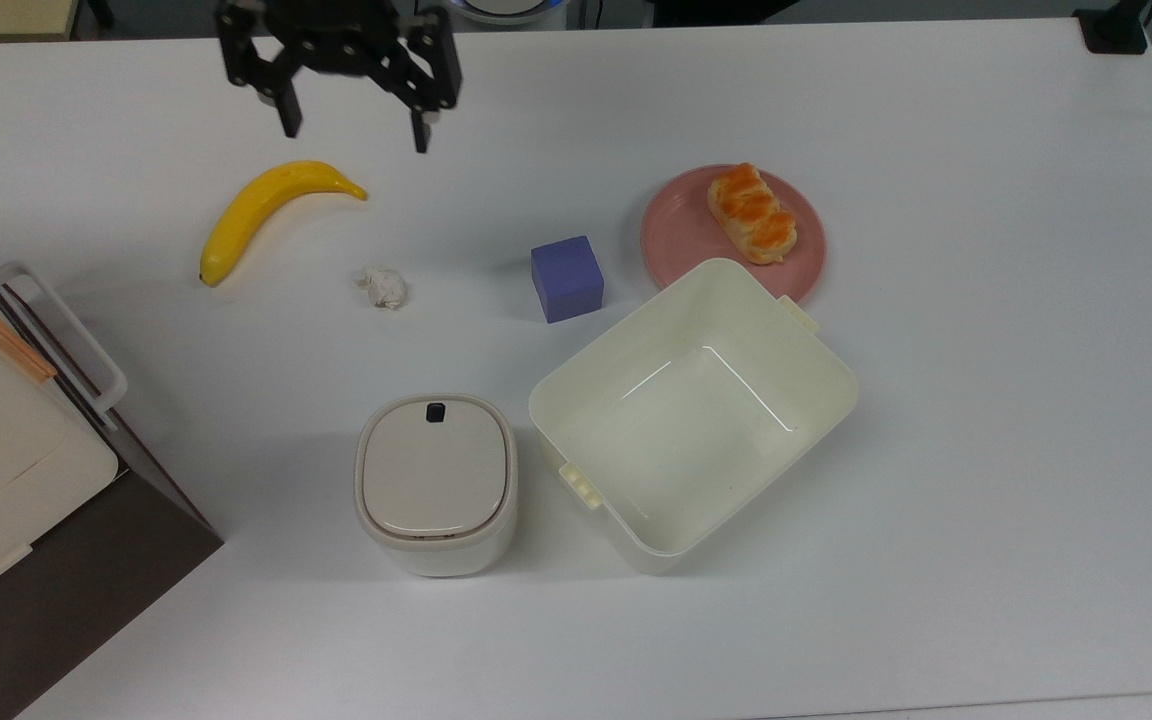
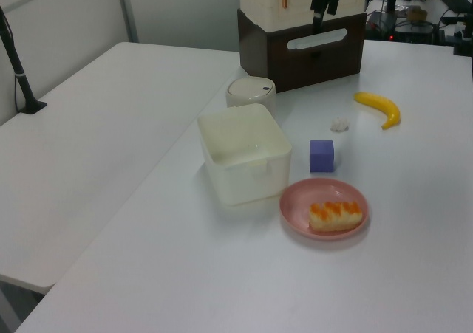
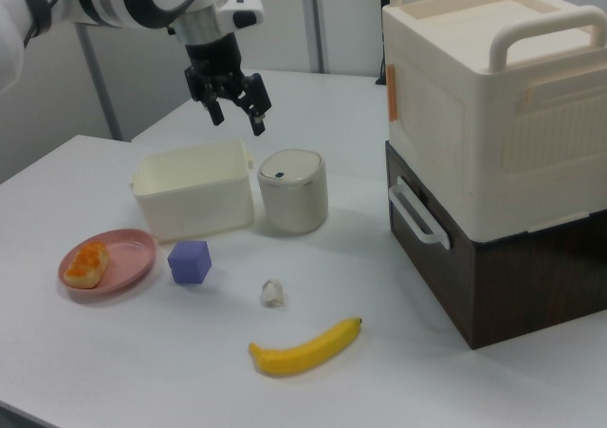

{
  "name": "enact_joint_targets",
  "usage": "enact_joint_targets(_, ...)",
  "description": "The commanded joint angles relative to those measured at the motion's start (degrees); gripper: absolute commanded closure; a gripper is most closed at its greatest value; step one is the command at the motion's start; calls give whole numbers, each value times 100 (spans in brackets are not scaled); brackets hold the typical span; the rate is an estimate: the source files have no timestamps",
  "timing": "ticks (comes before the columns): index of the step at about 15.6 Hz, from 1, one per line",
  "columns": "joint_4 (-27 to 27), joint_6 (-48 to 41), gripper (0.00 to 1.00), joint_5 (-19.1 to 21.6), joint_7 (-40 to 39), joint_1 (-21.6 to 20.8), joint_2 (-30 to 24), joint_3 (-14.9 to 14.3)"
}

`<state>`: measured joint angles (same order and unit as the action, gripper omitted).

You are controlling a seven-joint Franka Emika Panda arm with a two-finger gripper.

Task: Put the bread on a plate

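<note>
Golden-brown braided bread bun (image 1: 751, 213) already lying on round pink plastic plate (image 1: 674, 236), long axis diagonal in top view. My end effector (image 1: 354, 127) empty, fingers apart, high above table (image 1: 986, 300) near yellow banana (image 1: 266, 208) (well off toward top view's left). I judge task done.

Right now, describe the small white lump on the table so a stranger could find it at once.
Start from the yellow banana on the white table. In the top view, look just below and right of it, toward the purple cube: the white wad lies alone between them. It is the smallest thing there, crumpled and lumpy, unlike its smooth neighbours.
</note>
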<state>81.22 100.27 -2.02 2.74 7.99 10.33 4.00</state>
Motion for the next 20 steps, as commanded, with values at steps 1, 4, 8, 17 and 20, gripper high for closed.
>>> enact_joint_targets(1,263,116,0,-35,208,-131,-110,-58)
enact_joint_targets(4,272,-156,0,-18,235,-131,-119,-58)
enact_joint_targets(8,272,-315,0,35,244,-131,-136,-66)
enact_joint_targets(17,536,-702,0,52,298,-122,-303,-40)
enact_joint_targets(20,536,-702,0,61,279,-122,-312,-40)
